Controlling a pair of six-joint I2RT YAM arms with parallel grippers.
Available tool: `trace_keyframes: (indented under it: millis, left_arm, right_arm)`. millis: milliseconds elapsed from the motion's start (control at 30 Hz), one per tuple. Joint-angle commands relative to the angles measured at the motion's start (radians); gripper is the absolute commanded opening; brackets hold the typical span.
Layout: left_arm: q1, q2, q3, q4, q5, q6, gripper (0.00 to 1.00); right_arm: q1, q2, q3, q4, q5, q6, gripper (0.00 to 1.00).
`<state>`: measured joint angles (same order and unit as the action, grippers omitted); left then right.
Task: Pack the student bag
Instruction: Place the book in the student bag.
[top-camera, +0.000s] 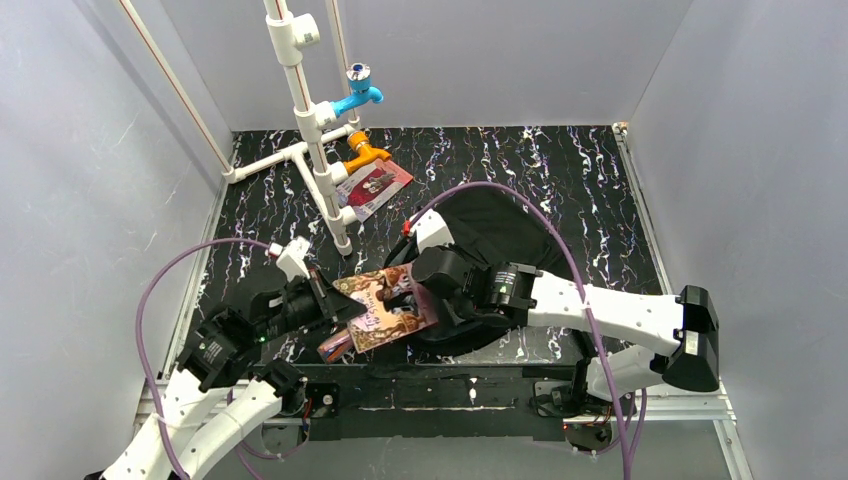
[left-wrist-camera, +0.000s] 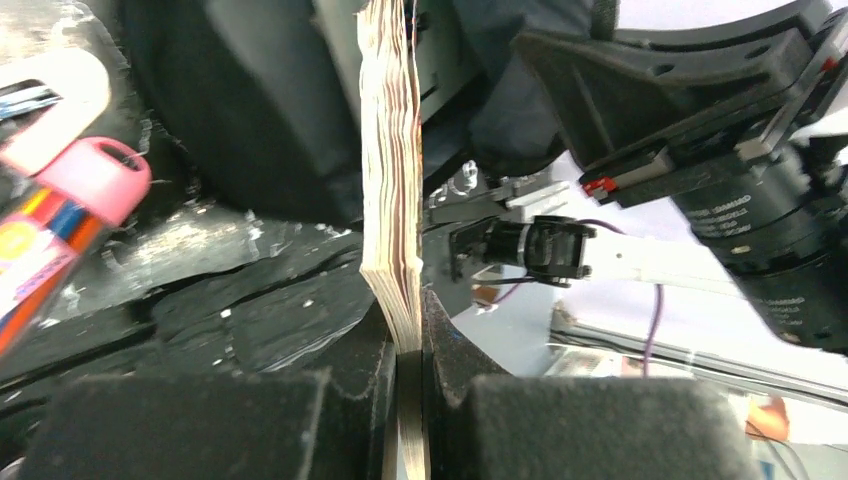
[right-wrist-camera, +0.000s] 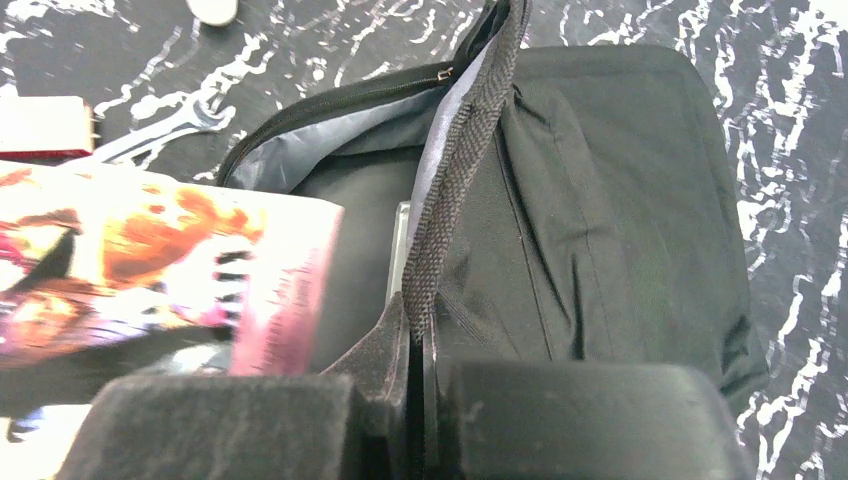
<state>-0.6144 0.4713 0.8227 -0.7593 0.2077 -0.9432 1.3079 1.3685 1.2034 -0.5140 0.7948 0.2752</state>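
The student bag (top-camera: 505, 228) lies black and soft right of centre, its zip mouth gaping towards the left. My right gripper (top-camera: 425, 290) is shut on the bag's woven strap (right-wrist-camera: 455, 180), pinched between the fingers (right-wrist-camera: 385, 350) with the bag (right-wrist-camera: 600, 220) spread beyond. A book with a colourful cover (top-camera: 385, 305) hangs at the bag's mouth, with my left gripper (top-camera: 335, 300) shut on it. In the left wrist view its page edges (left-wrist-camera: 390, 180) rise straight from my left gripper (left-wrist-camera: 408, 335), with the bag (left-wrist-camera: 250, 130) behind. The book (right-wrist-camera: 150, 260) shows blurred at the left of the right wrist view.
A white pipe stand (top-camera: 320, 150) with blue and orange taps rises at the back left, a second booklet (top-camera: 372, 185) at its foot. A colourful case (top-camera: 335, 345) lies under the held book, seen as pink (left-wrist-camera: 60, 200). A wrench (right-wrist-camera: 165, 130) lies beside the bag.
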Motion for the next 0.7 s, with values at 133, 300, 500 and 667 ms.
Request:
trace_keyframes:
  millis: [133, 300, 500, 667]
  left_arm:
    - [-0.001, 0.102, -0.168, 0.482, 0.170, -0.215, 0.00]
    - [-0.002, 0.261, -0.248, 0.683, 0.159, -0.284, 0.00]
    - [-0.078, 0.535, -0.191, 0.819, 0.022, -0.280, 0.00]
    - [-0.163, 0.769, -0.050, 0.841, -0.093, -0.274, 0.00]
  right_arm:
    - [-0.004, -0.081, 0.036, 0.115, -0.064, 0.034, 0.01]
    - [-0.018, -0.130, 0.000, 0.146, -0.082, 0.042, 0.01]
    - [-0.031, -0.158, -0.024, 0.172, -0.092, 0.032, 0.01]
    - [-0.040, -0.177, -0.045, 0.182, -0.094, 0.028, 0.01]
